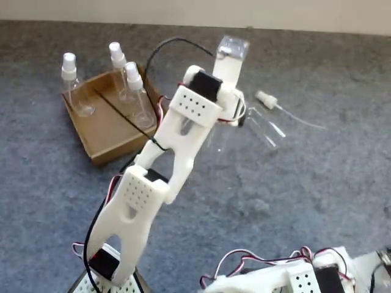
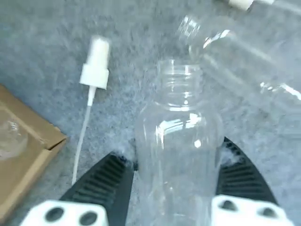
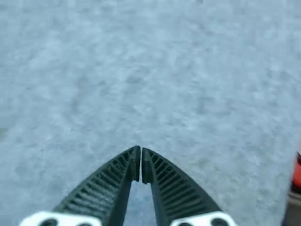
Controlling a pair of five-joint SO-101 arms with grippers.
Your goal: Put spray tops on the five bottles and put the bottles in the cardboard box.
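Three bottles (image 1: 137, 97) with white spray tops (image 1: 69, 60) on them stand in the cardboard box (image 1: 104, 131) at the left of the table. That part of the job looks done. Two of the five bottles are left to do.

Just past the corner of the box, a loose spray top (image 2: 95, 66) lies on the grey carpet (image 2: 42, 42). Its thin tube points back toward the arm. It is not on any bottle.

Next comes the left gripper (image 2: 174, 155), out in the middle of the table. Its jaws sit one on each side of a clear bottle (image 2: 178, 127) and seem to hold it tight. This bottle has an open neck with no top on it. It is hard to tell if it rests on the carpet or is lifted.

Beside it, a second clear bottle (image 2: 244, 61) lies on its side, and it is open too. Farther right, the other spray top (image 1: 267, 99) lies on the carpet with its tube pointing off to the right.

Low at the right, the right gripper (image 3: 141, 165) hangs over bare carpet. Its jaws are pressed together with nothing in them.

So the job looks a bit more than half done. Each of the two open bottles needs a top, and then both must go in the box with the other three. Two loose tops are there, so there look to be enough.
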